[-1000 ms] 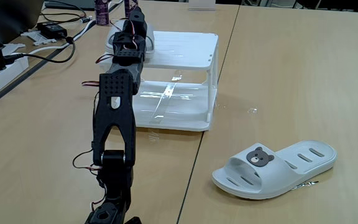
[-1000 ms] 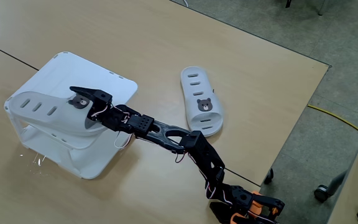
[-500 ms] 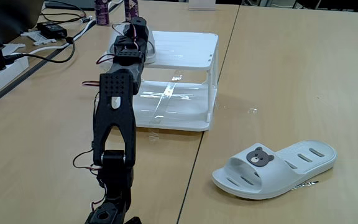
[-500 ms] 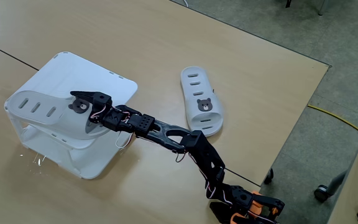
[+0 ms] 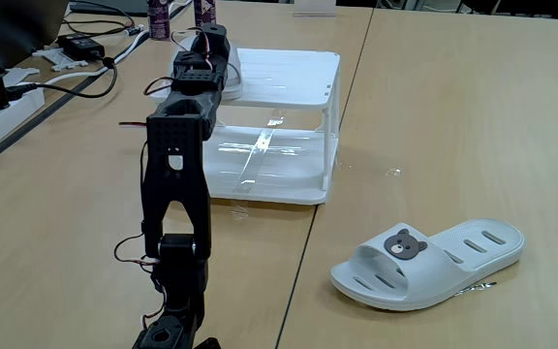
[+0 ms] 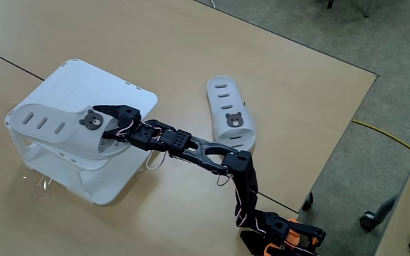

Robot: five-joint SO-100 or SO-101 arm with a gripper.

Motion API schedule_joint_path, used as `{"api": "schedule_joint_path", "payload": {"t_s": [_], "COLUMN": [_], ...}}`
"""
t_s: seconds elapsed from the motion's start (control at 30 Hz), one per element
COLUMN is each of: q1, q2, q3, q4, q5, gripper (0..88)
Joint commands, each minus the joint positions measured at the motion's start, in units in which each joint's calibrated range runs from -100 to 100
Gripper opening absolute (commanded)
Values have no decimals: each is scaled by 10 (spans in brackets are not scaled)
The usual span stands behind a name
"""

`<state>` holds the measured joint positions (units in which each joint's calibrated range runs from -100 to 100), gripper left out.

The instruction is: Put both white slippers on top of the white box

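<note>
One white slipper (image 6: 52, 126) lies flat on the top of the white box (image 6: 98, 82), near its front left corner, with its bear badge showing. My gripper (image 6: 101, 121) hovers just right of that badge with its jaws apart, holding nothing. In the other fixed view the arm reaches over the white box (image 5: 289, 76), and the slipper (image 5: 233, 70) peeks out behind the wrist. The second white slipper (image 6: 231, 116) lies on the table right of the box, bear face up. The same slipper (image 5: 429, 260) shows near the front right.
A power strip (image 5: 3, 107), cables and a black adapter (image 5: 83, 46) crowd the left of the table, and bottles (image 5: 158, 17) stand at the back. The table edge (image 6: 333, 153) runs along the right, with floor and a yellow cable (image 6: 383, 135) beyond.
My gripper has drawn back from over the bear badge toward the arm's base, and the elbow has risen. The slipper stays on the box top. The other slipper has not moved.
</note>
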<state>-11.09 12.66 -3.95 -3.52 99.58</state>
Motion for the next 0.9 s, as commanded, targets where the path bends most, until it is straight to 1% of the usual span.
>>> {"api": "schedule_joint_path", "payload": {"t_s": [0.0, 0.27, 0.33, 0.5, 0.53, 0.6, 0.67, 0.77, 0.87], "q1": [3, 7, 48, 217, 246, 284, 286, 280, 244], "q2": [-117, -292, -352, -471, -488, -529, -578, -669, -787], "q3": [38, 164, 205, 340, 378, 472, 554, 680, 806], "q4": [1, 1, 0, -3, -4, -6, -7, -8, -8], "q5": [4, 4, 4, 4, 4, 4, 4, 4, 4], "gripper": [377, 372, 371, 362, 325, 151, 9, 8, 8]}}
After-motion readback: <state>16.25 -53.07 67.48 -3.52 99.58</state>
